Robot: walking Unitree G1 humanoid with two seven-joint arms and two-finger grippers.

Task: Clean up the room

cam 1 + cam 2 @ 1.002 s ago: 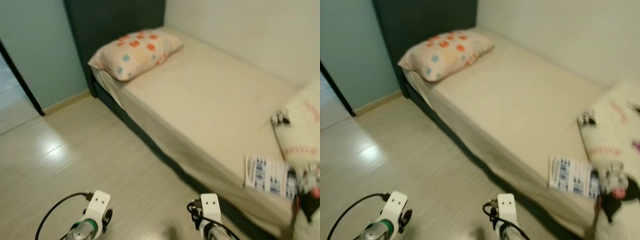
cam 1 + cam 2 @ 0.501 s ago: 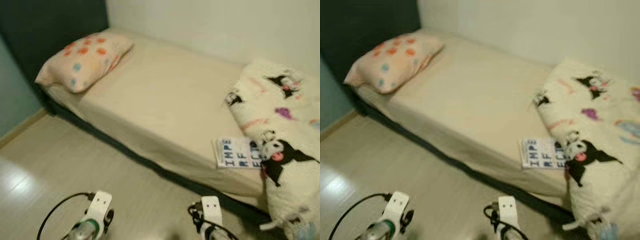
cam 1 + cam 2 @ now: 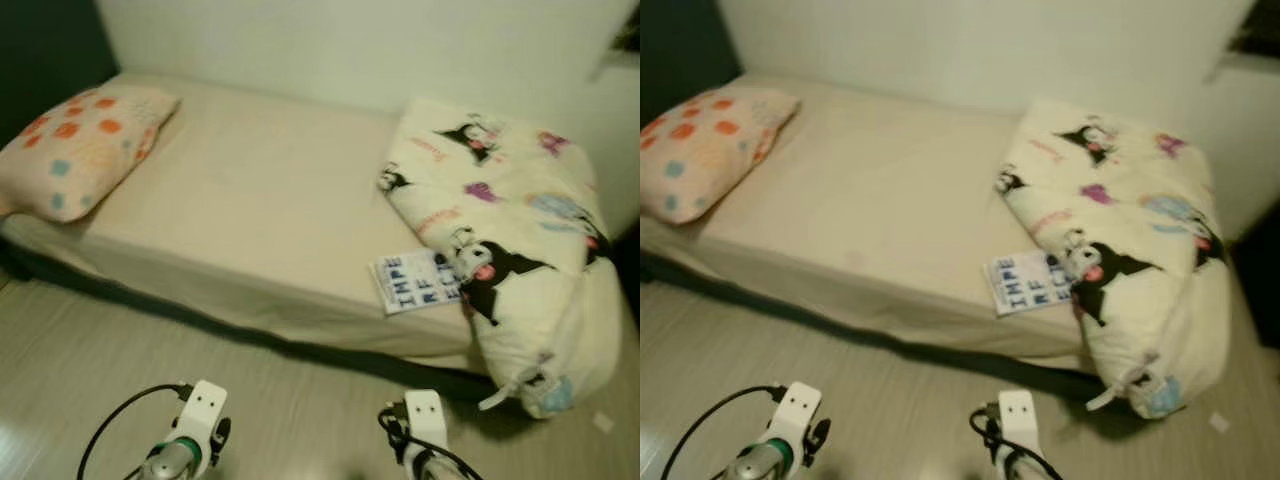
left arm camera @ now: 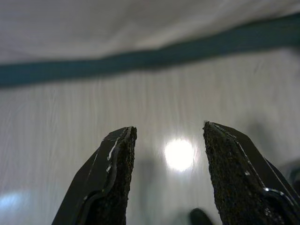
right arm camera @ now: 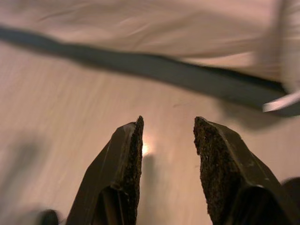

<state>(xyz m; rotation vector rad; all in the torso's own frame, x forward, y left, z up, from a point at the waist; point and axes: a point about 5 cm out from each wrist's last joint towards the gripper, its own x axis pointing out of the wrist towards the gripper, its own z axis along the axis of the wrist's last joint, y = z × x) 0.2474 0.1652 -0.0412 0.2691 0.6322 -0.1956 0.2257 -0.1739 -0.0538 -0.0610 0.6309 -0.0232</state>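
Book [image 3: 417,281] lay at bed [image 3: 250,210] near edge, touching folded quilt [image 3: 505,240] on its right | pillow [image 3: 75,145] far left | left pincer [image 4: 166,176] and right pincer [image 5: 166,164] both empty, fingers apart, well above floor [image 3: 90,350] | advice: step closer and square up before reaching.

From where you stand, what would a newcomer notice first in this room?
Most striking is the cream cartoon-print comforter, bunched at the right end of the bed and hanging over its edge toward the floor. A book lies beside it near the bed's front edge, partly tucked under it. At the far left end rests a polka-dot pillow.
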